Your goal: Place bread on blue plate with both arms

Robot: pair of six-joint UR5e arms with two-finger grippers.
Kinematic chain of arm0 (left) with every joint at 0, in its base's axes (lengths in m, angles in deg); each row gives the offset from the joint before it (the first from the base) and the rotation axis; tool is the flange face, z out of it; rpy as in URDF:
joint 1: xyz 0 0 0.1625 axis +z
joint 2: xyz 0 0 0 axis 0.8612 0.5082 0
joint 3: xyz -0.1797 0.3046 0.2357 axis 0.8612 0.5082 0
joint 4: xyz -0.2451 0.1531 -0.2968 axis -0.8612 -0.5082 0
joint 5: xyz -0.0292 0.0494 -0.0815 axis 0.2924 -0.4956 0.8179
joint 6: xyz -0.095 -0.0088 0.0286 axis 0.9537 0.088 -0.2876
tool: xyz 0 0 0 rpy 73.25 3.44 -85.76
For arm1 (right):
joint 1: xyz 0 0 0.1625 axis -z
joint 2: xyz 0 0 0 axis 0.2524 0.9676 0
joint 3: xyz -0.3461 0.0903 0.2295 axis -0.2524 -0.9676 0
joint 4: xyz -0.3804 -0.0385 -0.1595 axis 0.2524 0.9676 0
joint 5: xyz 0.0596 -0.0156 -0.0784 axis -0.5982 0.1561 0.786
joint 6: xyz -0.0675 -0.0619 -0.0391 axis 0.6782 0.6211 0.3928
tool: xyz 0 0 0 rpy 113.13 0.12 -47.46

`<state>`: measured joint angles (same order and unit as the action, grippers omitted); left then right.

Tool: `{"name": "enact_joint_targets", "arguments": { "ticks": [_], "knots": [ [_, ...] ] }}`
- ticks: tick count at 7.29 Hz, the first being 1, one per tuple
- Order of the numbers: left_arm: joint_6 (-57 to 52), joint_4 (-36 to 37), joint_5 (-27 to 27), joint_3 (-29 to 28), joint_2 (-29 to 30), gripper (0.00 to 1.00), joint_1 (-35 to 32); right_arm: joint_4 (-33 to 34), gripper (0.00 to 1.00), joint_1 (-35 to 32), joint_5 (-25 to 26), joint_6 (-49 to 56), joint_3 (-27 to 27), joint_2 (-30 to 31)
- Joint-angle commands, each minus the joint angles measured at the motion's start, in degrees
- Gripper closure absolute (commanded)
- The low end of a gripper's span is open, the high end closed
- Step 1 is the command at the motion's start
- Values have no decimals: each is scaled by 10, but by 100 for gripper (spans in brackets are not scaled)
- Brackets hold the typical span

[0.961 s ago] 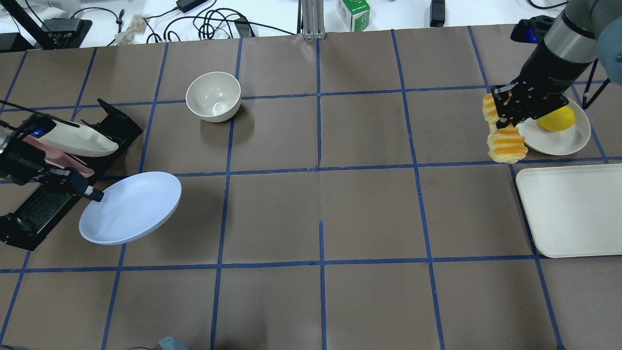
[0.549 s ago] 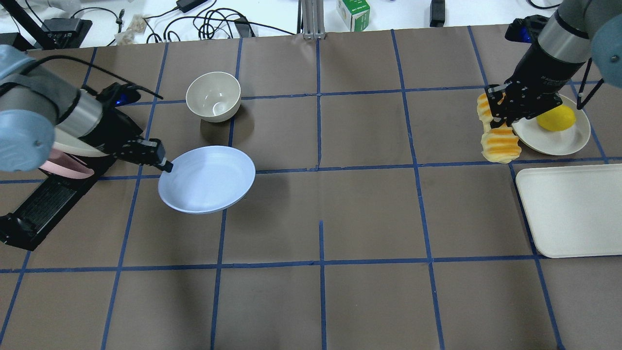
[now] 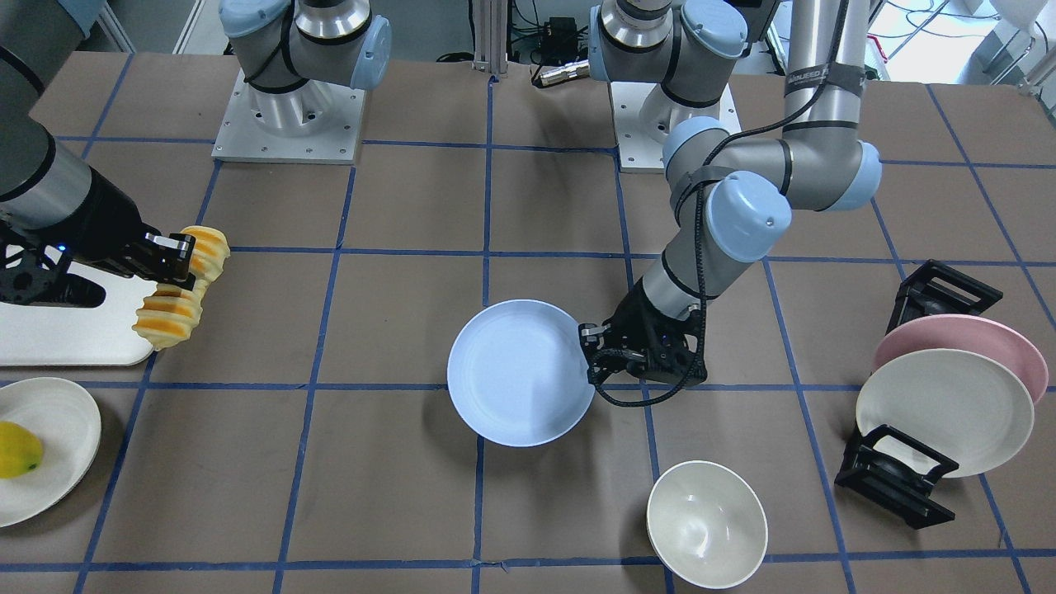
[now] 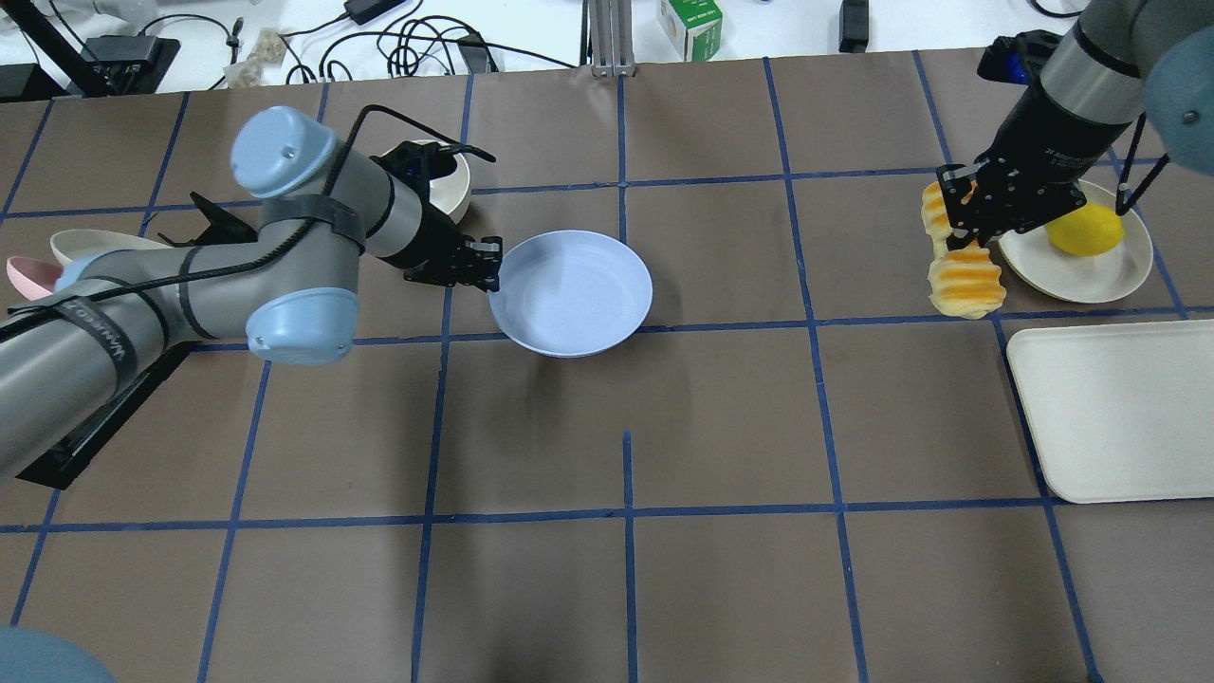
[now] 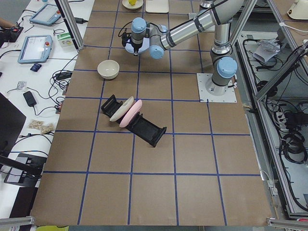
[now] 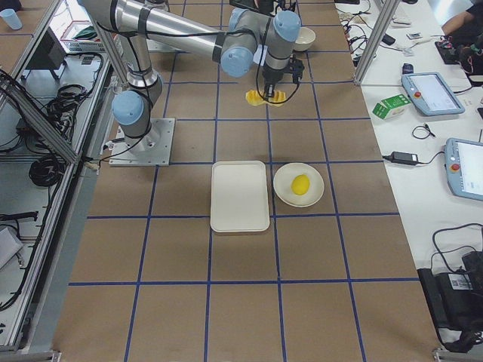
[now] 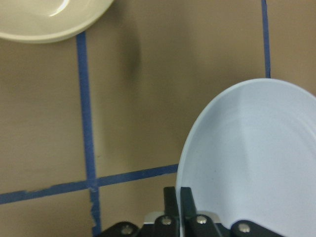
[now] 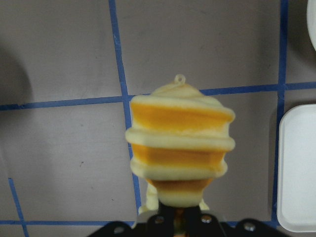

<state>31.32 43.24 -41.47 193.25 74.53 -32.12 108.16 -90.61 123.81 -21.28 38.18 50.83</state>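
Note:
The blue plate (image 4: 579, 296) hangs a little above the table just left of its centre, held by its left rim. My left gripper (image 4: 493, 273) is shut on that rim; the wrist view shows the fingers (image 7: 185, 197) pinching the plate (image 7: 256, 163). The front view shows the plate (image 3: 516, 371) beside the left gripper (image 3: 587, 356). My right gripper (image 4: 958, 232) is shut on the middle of the bread (image 4: 965, 280), a ridged orange-and-cream loaf held off the table at the far right. The bread (image 8: 180, 143) hangs in front of the right wrist camera.
A cream bowl (image 3: 705, 524) stands just behind my left arm. A cream plate (image 4: 1091, 270) with a yellow fruit (image 4: 1086, 230) sits right of the bread. A white tray (image 4: 1119, 408) lies at the right edge. A black rack (image 3: 895, 483) with pink and cream plates is at the left.
My left arm has carried the blue plate from beside the rack rightward to near the table's centre. My right gripper has shifted slightly left and back with the bread.

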Motion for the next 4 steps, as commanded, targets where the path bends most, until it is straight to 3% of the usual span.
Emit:
{"name": "enact_joint_targets", "arguments": {
  "ticks": [1, 3, 4],
  "knots": [
    [49, 79, -25, 35, 25, 100, -31, 0, 100, 0, -1, 0, 4, -1],
    [60, 120, -25, 59, 38, 100, -32, -2, 100, 0, -1, -1, 5, 0],
    [77, 121, -25, 58, 39, 84, -43, -4, 100, -1, -2, -12, 5, 1]
  ]
}}
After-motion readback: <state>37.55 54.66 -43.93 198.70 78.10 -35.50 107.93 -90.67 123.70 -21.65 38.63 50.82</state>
